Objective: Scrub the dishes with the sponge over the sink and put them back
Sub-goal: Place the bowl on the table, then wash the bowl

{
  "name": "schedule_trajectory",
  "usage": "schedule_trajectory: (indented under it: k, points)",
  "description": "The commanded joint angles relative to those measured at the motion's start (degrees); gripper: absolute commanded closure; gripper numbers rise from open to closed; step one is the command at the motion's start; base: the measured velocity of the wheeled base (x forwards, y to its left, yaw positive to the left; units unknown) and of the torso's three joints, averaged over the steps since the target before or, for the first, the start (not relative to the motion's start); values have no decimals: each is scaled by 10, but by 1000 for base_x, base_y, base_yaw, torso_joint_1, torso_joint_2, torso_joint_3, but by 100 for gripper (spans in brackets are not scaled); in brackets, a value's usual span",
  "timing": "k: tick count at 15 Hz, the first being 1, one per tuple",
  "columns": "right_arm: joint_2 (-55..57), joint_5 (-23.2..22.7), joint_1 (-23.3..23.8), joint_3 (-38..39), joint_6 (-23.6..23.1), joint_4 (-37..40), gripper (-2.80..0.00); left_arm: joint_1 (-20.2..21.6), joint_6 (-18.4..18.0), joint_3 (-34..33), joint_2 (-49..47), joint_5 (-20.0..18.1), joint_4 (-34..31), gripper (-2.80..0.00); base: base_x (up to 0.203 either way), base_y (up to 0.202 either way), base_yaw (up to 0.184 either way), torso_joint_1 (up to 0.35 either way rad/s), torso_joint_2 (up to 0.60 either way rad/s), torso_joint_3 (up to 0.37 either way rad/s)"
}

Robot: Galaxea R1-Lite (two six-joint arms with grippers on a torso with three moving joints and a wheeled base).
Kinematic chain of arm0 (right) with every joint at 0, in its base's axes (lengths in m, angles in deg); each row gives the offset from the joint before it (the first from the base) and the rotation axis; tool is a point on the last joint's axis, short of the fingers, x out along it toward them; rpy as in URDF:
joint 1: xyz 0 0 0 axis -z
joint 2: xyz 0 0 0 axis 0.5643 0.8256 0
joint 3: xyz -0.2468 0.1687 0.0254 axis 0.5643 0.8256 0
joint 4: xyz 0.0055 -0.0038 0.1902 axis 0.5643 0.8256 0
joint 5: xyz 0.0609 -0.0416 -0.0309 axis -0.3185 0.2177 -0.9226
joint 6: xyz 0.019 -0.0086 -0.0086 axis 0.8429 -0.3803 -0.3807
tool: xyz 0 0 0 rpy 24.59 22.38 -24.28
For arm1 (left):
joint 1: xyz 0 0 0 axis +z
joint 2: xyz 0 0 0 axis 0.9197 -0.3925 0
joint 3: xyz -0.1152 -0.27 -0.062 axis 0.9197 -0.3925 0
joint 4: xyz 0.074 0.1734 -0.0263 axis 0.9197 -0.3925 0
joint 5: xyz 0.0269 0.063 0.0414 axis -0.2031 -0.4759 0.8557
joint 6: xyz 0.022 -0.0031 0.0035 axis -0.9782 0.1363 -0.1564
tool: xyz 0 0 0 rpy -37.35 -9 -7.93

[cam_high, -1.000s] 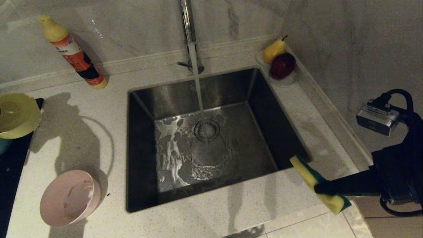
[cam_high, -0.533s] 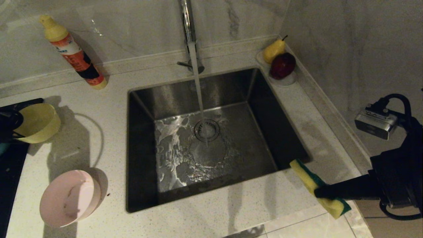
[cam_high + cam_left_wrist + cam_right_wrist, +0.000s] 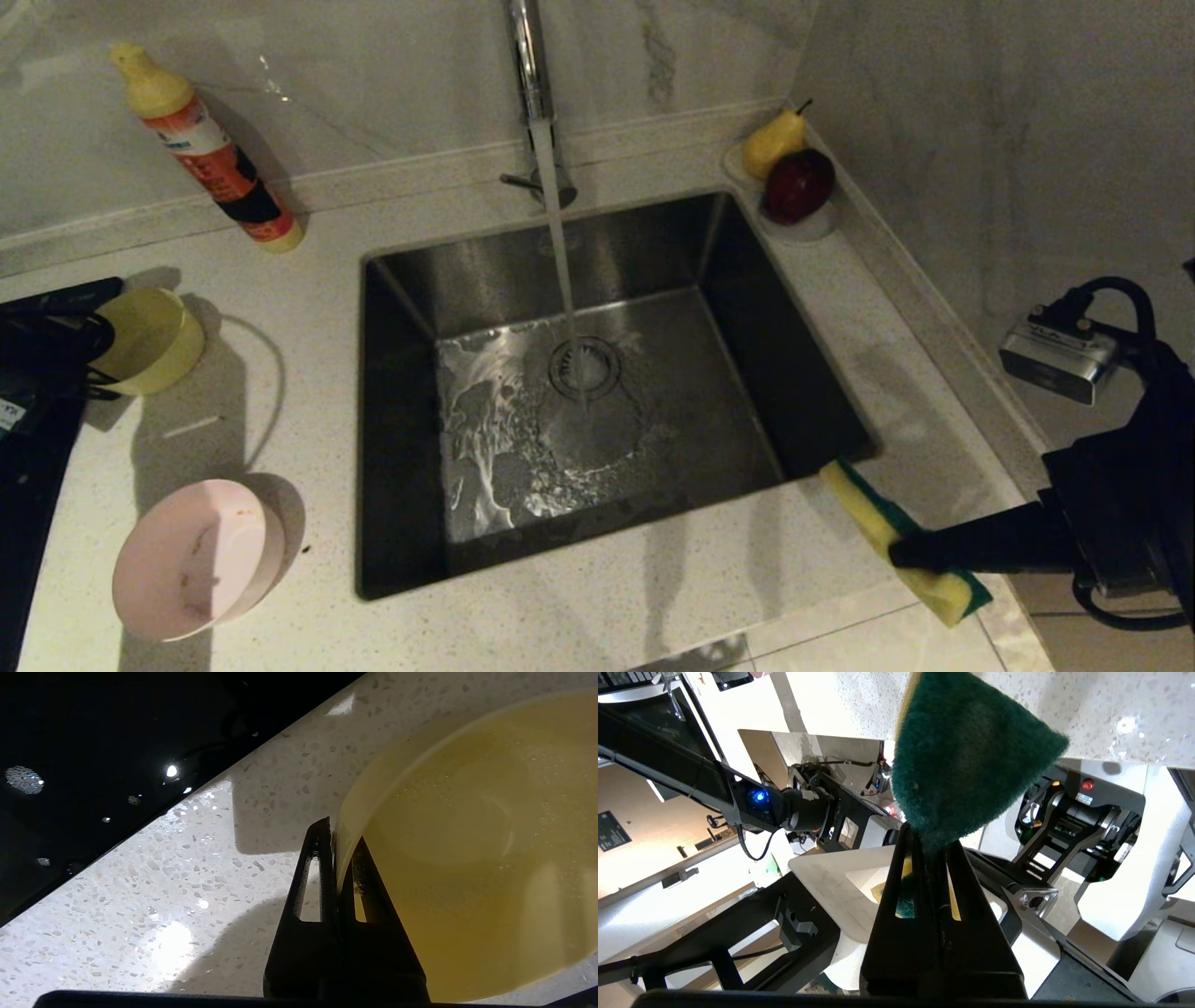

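Finishes: brushed steel, speckled stone, smooth plastic, fibrous scourer.

Square stainless steel sink is brushed, wet and streaked with foam on its floor; tall chrome tap is mirror-bright. Pale speckled stone countertop is polished, throwing glare spots just beside the matt black left gripper. Round yellow plastic bowl pinched in that claw is smooth, semi-gloss. Black panel beyond it is glassy. Green-faced yellow foam sponge, clamped in the matt black right gripper, looks coarse and fuzzy. Pale pink plastic bowl is smooth, smeared. Marble-look wall is glossy.
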Motion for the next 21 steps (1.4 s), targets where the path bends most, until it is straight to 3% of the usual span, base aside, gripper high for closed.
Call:
schedule_trajectory:
  k: [1,2,10,11,13,14,16,18,21]
  points:
    - [-3,-1,0,1,2,0,0,-1,3,6,-2,0,-4,-76,0,0,0,0,0,0]
    - [-4,-1,0,1,2,0,0,-1,4,16,3,-1,-9,-280,0,0,0,0,0,0]
    - [-17,-1,-1,3,4,1,0,3,13,42,143,-22,-29,-280,0,0,0,0,0,0]
    - [-17,-1,-1,3,4,1,0,3,8,39,165,-22,-40,-280,0,0,0,0,0,0]
    - [-12,-1,-1,3,5,1,0,2,-40,32,204,-21,-68,-280,0,0,0,0,0,0]
    - [-11,-1,-1,3,5,2,0,3,-70,27,215,-18,-78,0,0,0,0,0,0,0]
    - [-11,-1,-1,8,6,1,0,3,-147,14,231,-16,-117,0,0,0,0,0,0,0]
    - [-6,2,-1,8,7,2,0,3,-260,-18,252,-13,-174,0,0,0,0,0,0,0]
    - [-4,5,-1,9,8,8,0,3,-357,-123,288,7,-192,0,0,0,0,0,0,0]
